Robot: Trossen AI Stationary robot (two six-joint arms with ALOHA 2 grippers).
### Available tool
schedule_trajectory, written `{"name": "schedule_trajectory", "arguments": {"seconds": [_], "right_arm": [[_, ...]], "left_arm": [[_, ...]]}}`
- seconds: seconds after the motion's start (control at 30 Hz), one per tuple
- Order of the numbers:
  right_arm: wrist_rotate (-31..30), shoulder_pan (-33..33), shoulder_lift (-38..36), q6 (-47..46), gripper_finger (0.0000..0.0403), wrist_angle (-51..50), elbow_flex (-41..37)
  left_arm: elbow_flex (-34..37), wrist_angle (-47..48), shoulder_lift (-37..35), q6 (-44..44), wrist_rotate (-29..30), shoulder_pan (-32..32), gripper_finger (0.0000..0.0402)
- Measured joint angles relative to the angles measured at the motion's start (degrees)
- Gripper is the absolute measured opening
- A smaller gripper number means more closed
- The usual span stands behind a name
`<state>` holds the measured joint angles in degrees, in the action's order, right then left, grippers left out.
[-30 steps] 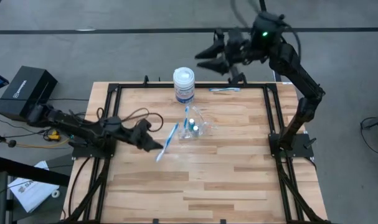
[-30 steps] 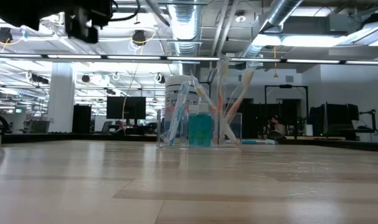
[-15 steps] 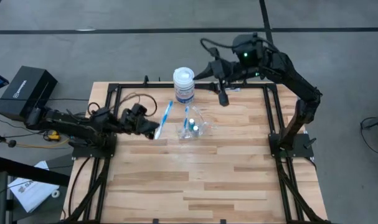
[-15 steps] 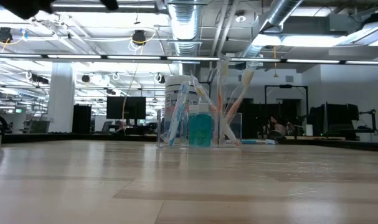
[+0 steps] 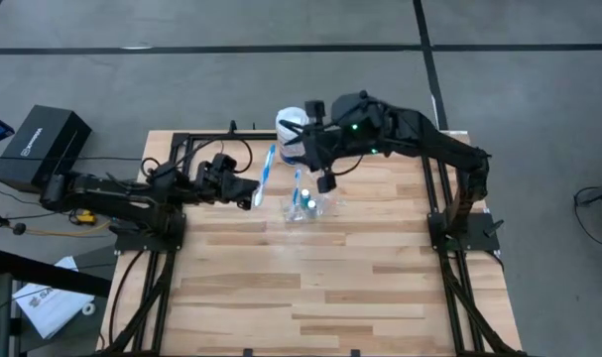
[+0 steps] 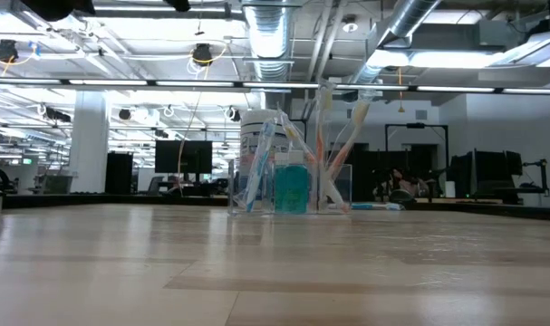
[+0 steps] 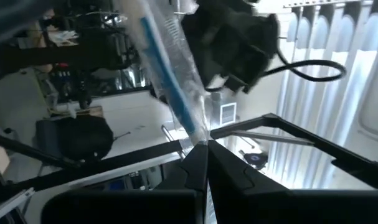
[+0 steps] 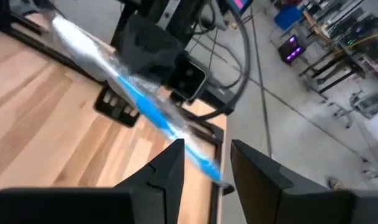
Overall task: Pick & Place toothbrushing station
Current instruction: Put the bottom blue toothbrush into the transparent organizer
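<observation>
My left gripper (image 5: 248, 192) is shut on a blue-and-white toothbrush (image 5: 267, 169) in a clear wrapper, above the table's left middle. The toothbrush also shows in the left wrist view (image 7: 167, 74). My right gripper (image 5: 302, 137) is open and reaches in from the right over the white jar. In the right wrist view (image 8: 204, 165) the toothbrush's free end (image 8: 198, 158) lies beyond its fingers. The see-through holder (image 5: 308, 204) stands on the table with brushes and white-capped teal bottles in it, and shows in the low view (image 6: 288, 186). My left gripper pinches the wrapped toothbrush by its lower end (image 7: 198, 138) between its two fingers. The brush slants up and away from the fingertips, lifted clear of the table. My right gripper has its fingers still short of the brush's free end.
A white jar with a blue label (image 5: 291, 127) stands near the far edge, partly under my right gripper. Another toothbrush (image 6: 374, 206) lies on the table behind the holder. A black frame (image 5: 181, 144) borders the wooden table.
My left gripper has lifted the toothbrush off the table and carried it toward the far edge, tipping it up. My right arm has swung in from beyond the far edge toward the table's left, over the jar, toward the toothbrush's free end.
</observation>
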<state>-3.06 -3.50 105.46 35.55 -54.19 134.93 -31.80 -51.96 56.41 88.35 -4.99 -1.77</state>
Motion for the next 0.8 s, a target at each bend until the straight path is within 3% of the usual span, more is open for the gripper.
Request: {"name": "schedule_trajectory", "arguments": {"seconds": [0.3,0.8], "right_arm": [[-0.01,2.45,-0.15,0.63,0.0120,0.42,0.03],[-0.04,5.42,2.60,1.07,0.0120,4.10,0.01]], "left_arm": [[-0.61,-3.32,1.17,0.47,0.58,-2.25,0.0000],[-3.88,-3.49,5.96,0.49,-5.16,-8.66,0.0000]]}}
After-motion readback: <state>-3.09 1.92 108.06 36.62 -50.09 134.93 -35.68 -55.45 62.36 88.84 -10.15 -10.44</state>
